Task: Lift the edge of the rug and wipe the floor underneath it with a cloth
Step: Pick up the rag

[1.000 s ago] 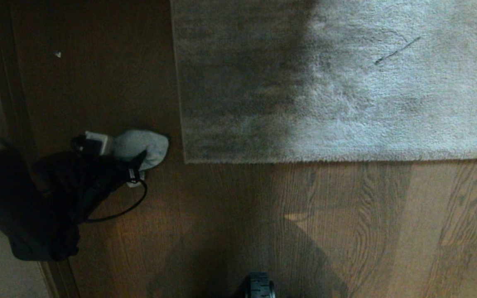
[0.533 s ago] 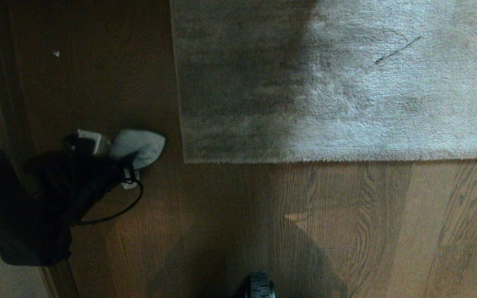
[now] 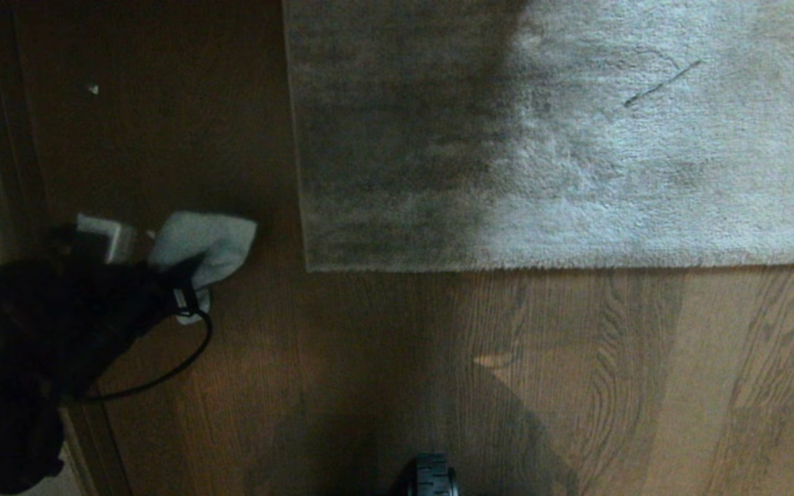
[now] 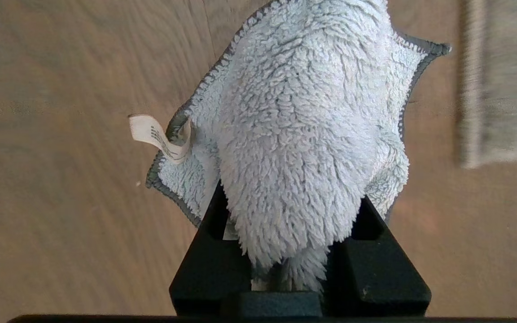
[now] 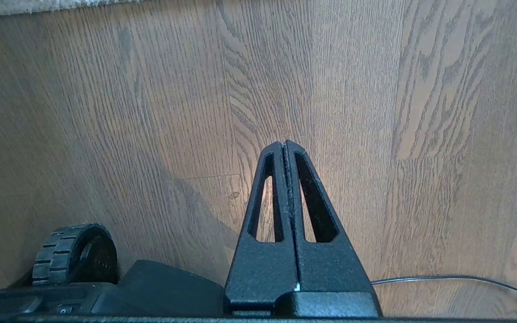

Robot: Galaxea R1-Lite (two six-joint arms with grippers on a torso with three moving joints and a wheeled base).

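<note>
Left tool [image 4: 292,251] clamped on the cloth [image 4: 303,134] — beside the rug edge [image 3: 304,207]; right tool [image 5: 286,148] pressed together.

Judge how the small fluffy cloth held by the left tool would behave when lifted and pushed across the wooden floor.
The cloth is probably floppy: it bulges and droops around the left tool. Its fluffy pile suggests it is light. On the smooth floor it would likely slide and bunch rather than roll.
</note>
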